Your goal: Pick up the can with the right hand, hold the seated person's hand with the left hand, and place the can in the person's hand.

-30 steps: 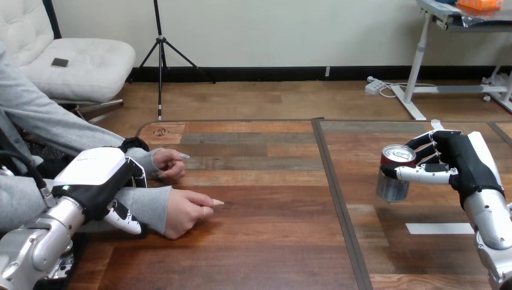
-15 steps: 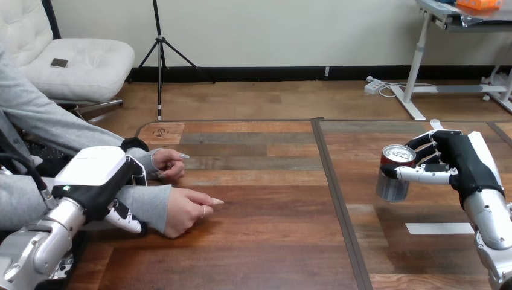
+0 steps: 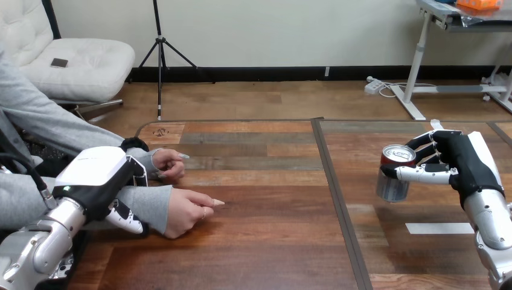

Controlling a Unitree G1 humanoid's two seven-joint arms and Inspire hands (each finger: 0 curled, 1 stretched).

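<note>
Right hand point(image 3: 462, 163) grips the can point(image 3: 393, 181), thumb across its front and fingers behind. The can is upright at the right side of the tabletop point(image 3: 272, 241), well apart from the person.

Left hand point(image 3: 96, 178) lies over the person's sleeved wrist point(image 3: 148, 208) at the left, its thumb curled round the near side. The person's hand point(image 3: 184, 211) rests palm-down on the tabletop, fingers pointing right.

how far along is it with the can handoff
Done: the right hand is curled round the can, at the right of the table. In hand: the left hand lies over the person's wrist, a finger curled round it. Left: carrying the can across into the person's hand.
</note>
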